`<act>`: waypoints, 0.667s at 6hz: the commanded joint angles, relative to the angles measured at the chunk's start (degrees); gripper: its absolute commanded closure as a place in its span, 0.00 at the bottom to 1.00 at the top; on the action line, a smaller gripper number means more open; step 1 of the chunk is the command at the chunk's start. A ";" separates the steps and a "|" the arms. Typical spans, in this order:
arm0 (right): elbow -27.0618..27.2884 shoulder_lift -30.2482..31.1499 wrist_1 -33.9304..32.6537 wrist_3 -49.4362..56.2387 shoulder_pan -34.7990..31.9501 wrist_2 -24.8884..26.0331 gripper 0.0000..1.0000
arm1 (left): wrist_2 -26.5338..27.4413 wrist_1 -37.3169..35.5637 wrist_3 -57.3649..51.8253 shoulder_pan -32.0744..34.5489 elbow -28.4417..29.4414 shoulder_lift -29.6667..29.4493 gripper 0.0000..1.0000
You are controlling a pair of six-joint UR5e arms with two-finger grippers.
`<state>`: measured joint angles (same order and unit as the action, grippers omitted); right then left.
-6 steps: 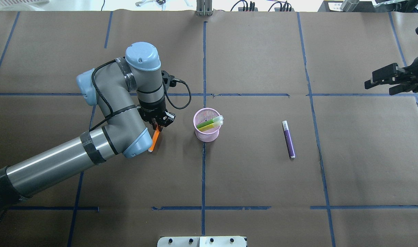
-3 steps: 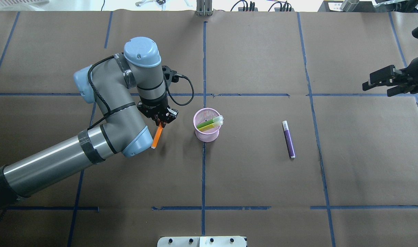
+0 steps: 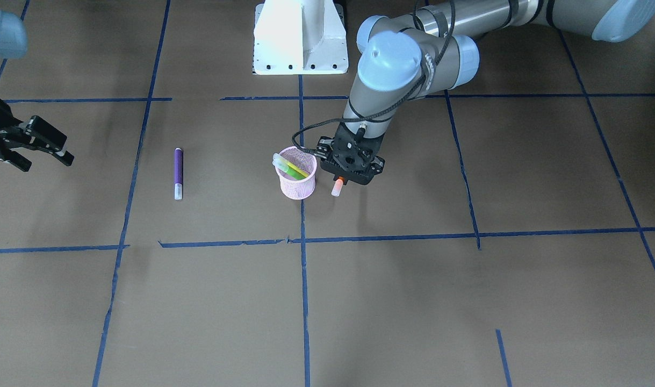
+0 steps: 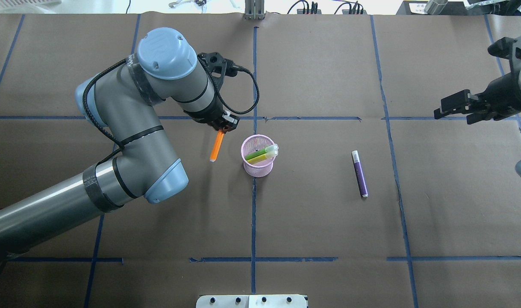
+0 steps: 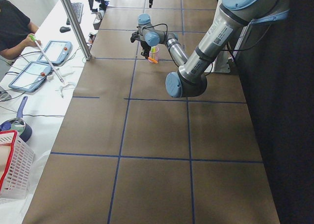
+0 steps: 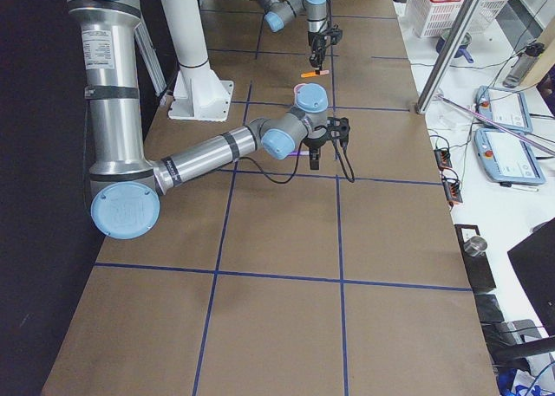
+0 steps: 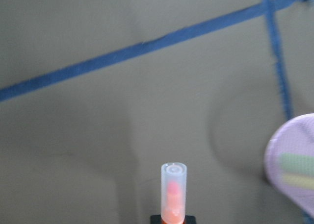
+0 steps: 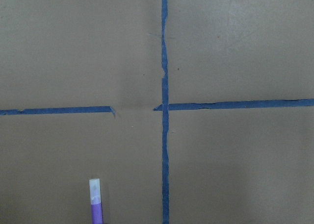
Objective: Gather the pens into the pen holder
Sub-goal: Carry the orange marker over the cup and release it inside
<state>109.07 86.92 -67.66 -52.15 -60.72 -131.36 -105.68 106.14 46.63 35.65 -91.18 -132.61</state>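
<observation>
My left gripper (image 4: 225, 125) is shut on the top end of the orange pen (image 4: 216, 146), which hangs tilted with its pale cap down, just left of the pink mesh pen holder (image 4: 259, 164). The front view shows the pen (image 3: 336, 188) beside the holder (image 3: 297, 185), and the left wrist view shows its cap (image 7: 173, 194). A green pen (image 4: 260, 152) and a yellow-green one stand in the holder. The purple pen (image 4: 359, 173) lies flat to the holder's right; it also shows in the right wrist view (image 8: 95, 204). My right gripper (image 4: 452, 113) is open and empty, above the table's right side.
Brown paper covers the table, marked with blue tape lines (image 4: 254, 205). The robot's white base (image 3: 300, 37) stands at the near edge. Cables and small gear (image 4: 311, 7) lie beyond the far edge. An operator (image 5: 14, 30) sits at the side bench.
My left gripper has risen with the orange pen and carried it away from the robot and right, closer to the holder. My right gripper has moved left over the table.
</observation>
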 commanded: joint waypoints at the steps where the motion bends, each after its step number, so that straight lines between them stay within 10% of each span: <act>1: -0.08 -0.44 -0.02 -0.14 1.66 0.32 0.02 | 16.61 16.16 0.66 -5.92 -0.49 2.44 1.00; 4: -0.08 -0.44 -0.11 -0.14 2.54 0.23 0.02 | 28.21 16.03 -10.95 -5.67 -7.43 2.71 1.00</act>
<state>108.99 86.49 -67.74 -52.28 -58.61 -131.11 -82.04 121.90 37.32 30.61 -97.42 -130.03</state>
